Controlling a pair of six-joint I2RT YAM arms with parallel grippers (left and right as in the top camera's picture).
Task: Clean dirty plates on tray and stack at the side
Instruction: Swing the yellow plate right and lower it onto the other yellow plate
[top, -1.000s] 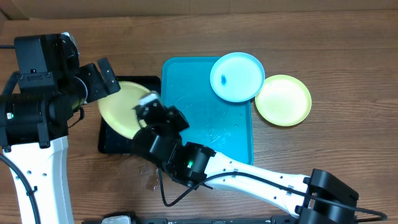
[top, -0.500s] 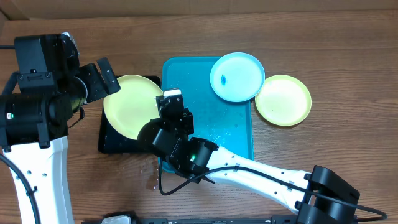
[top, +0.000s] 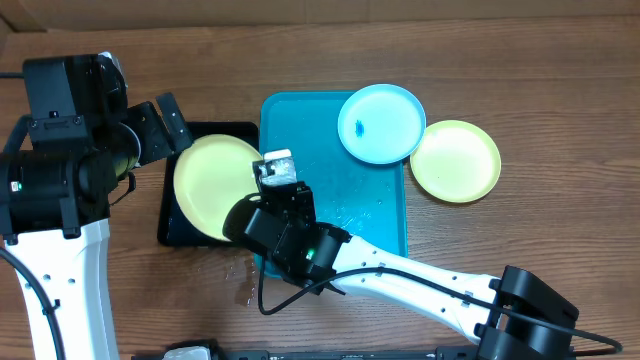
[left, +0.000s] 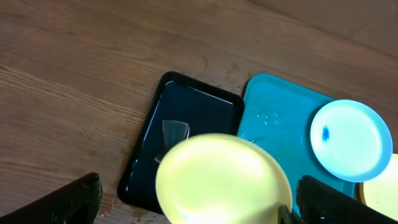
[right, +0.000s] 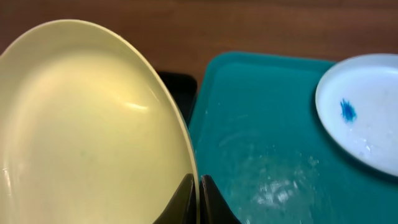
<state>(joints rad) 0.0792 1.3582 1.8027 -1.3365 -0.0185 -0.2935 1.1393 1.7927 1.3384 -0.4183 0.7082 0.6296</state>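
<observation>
Pinching the right rim of a yellow-green plate (top: 212, 185) with the right hand (top: 272, 172), with fingers (right: 181, 202) clenched tight on the edge. Holding that plate over the black tray (top: 182, 228) and covering most of it, leaving only the tray's left side, top rim and lower left corner in sight. Reaching with the plate's right edge about as far as the seam between the black tray and the turquoise tray (top: 300, 130). Cannot tell whether resting on the black tray or clear of it. Tilted, going by the right wrist view.

Hovering with the left hand (top: 166, 126) well above the held plate's upper left rim, spread wide and grasping nothing.

On the turquoise tray's upper right corner: a light blue plate (top: 381, 123) with a small blue smudge (top: 358, 127), overhanging the rim at top and right. Just beside it on the tabletop (top: 540, 80): a second yellow-green plate (top: 455, 160), close against the tray's right edge and meeting the blue plate's rim.

Beads of water (top: 350, 212) across the middle of the turquoise tray, in the open stretch between the held plate and the blue one. Lower left corner of that tray hidden under the right arm (top: 400, 275). Open wood along the top and far right of the tabletop.
</observation>
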